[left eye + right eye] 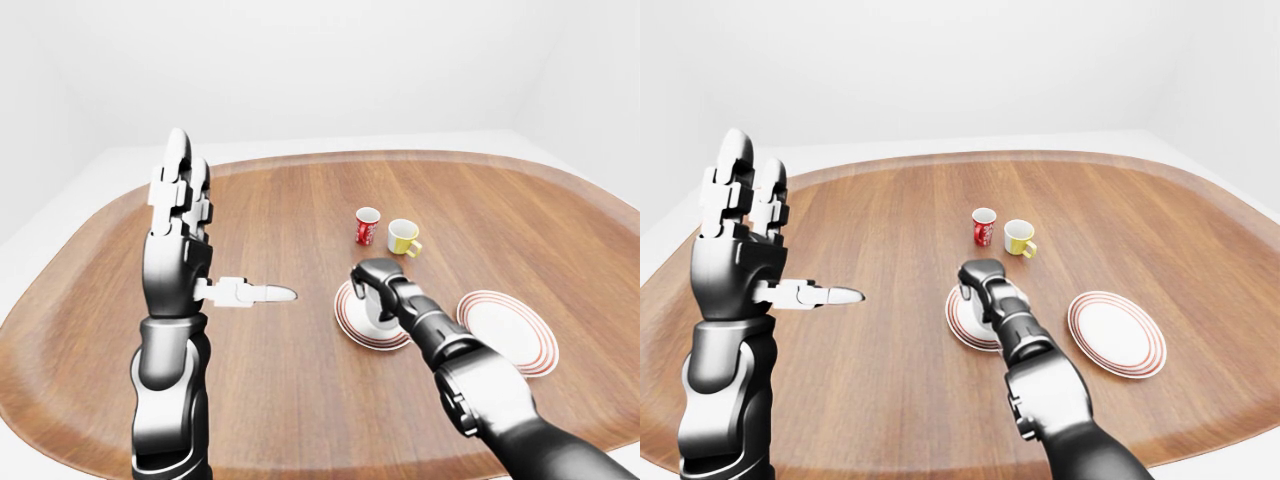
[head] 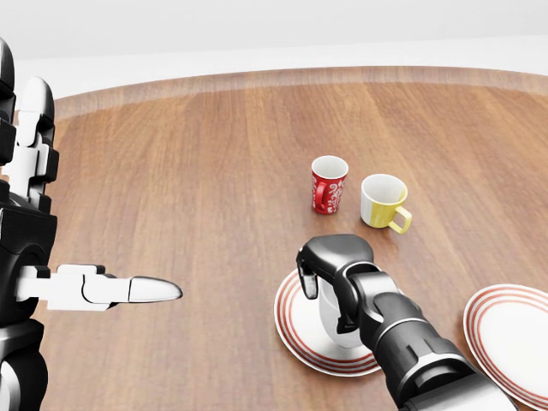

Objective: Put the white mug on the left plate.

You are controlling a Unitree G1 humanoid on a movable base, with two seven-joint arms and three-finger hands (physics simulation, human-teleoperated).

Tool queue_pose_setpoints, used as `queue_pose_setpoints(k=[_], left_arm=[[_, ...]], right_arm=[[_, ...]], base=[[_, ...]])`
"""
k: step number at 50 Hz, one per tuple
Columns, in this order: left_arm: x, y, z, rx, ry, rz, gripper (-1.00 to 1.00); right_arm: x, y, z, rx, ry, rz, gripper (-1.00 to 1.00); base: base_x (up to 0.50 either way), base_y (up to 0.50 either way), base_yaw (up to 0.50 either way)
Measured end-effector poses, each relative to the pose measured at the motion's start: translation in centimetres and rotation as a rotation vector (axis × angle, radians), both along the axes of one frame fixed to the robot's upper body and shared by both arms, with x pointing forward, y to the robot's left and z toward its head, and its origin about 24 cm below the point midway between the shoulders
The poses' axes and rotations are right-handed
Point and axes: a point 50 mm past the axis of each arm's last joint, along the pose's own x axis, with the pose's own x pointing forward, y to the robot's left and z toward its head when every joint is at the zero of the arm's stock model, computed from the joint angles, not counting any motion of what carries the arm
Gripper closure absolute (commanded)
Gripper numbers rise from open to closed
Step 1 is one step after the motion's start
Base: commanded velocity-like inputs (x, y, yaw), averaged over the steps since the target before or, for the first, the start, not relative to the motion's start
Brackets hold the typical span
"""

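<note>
Right hand [image 2: 336, 274] is clamped on the white mug [image 2: 330, 321] over the left plate [image 2: 295, 332].
Red mug [image 2: 328, 183] and yellow mug [image 2: 383, 201] are seen above; left hand [image 2: 51, 257] is held spread.

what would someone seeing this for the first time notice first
Most striking is the right hand, low in the head view and wrapped around the white mug, which stands on the left plate. At the left edge of that view the left hand is raised with fingers spread, holding nothing. Above the plate stand a red mug and a yellow mug, with a second striped plate at the right edge.
</note>
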Motion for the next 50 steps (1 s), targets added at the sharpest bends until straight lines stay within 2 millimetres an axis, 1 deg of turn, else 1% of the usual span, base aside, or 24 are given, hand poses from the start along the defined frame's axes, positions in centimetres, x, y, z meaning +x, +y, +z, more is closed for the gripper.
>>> queue_pose_setpoints(k=[42,43,45,46,47,48,50], left_arm=[[0.04,0.16,0.19,-0.002,-0.008,0.003,-1.00],[0.04,0.16,0.19,-0.002,-0.008,0.003,-1.00],[0.04,0.16,0.19,-0.002,-0.008,0.003,-1.00],[0.04,0.16,0.19,-0.002,-0.008,0.003,-1.00],[0.04,0.16,0.18,-0.002,-0.008,0.003,-1.00],[0.04,0.16,0.18,-0.002,-0.008,0.003,-1.00],[0.04,0.16,0.17,-0.002,-0.007,0.003,-1.00]], right_arm=[[0.11,-0.30,0.14,-0.006,-0.002,-0.005,1.00],[0.12,-0.30,0.14,-0.006,-0.002,-0.005,0.95],[0.13,-0.31,0.16,-0.007,-0.004,-0.005,0.74],[0.13,-0.31,0.16,-0.007,-0.004,-0.005,0.22],[0.13,-0.31,0.16,-0.007,-0.005,-0.006,0.02],[0.13,-0.32,0.16,-0.006,-0.005,-0.006,-0.28],[0.13,-0.33,0.17,-0.008,-0.007,-0.006,-0.29]], base=[[0.00,0.00,0.00],[0.00,0.00,0.00],[0.00,0.00,0.00],[0.00,0.00,0.00],[0.00,0.00,0.00],[0.00,0.00,0.00],[0.00,0.00,0.00]])
